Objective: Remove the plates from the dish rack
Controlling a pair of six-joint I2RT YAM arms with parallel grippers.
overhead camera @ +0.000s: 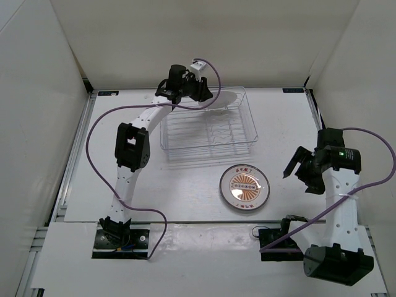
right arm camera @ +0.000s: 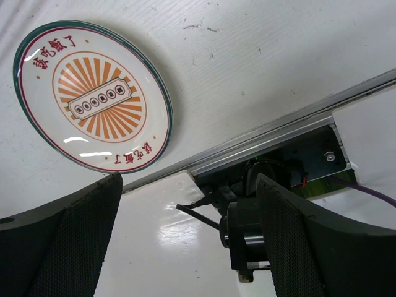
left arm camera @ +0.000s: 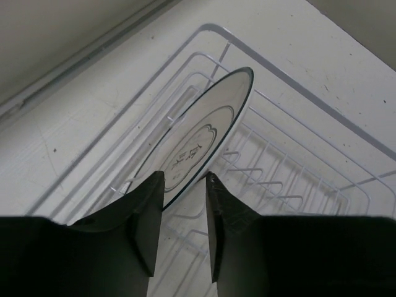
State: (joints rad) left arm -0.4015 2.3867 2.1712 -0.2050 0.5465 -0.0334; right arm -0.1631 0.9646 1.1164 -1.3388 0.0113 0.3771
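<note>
The white plate with thin dark rings (left arm camera: 204, 133) stands on edge, leaning, at the back of the wire dish rack (left arm camera: 309, 94). In the top view the plate (overhead camera: 226, 99) sits along the far side of the rack (overhead camera: 179, 131). My left gripper (left arm camera: 184, 185) is partly open over the rack, its jaws straddling the plate's lower rim, which lies close to the left finger (left arm camera: 151, 210). From above the left gripper (overhead camera: 201, 91) is at the rack's back edge. The orange sunburst plate (overhead camera: 244, 187) lies flat on the table in front of the rack and also shows in the right wrist view (right arm camera: 93, 105). My right gripper (right arm camera: 187, 179) is wide open and empty, right of that plate (overhead camera: 301, 166).
White walls enclose the table on three sides. An aluminium rail (right arm camera: 278, 133) runs along the table's near edge, with the right arm's base (right arm camera: 260, 216) and cables in front of it. The left arm's purple cable (overhead camera: 93, 142) loops over the left side of the table.
</note>
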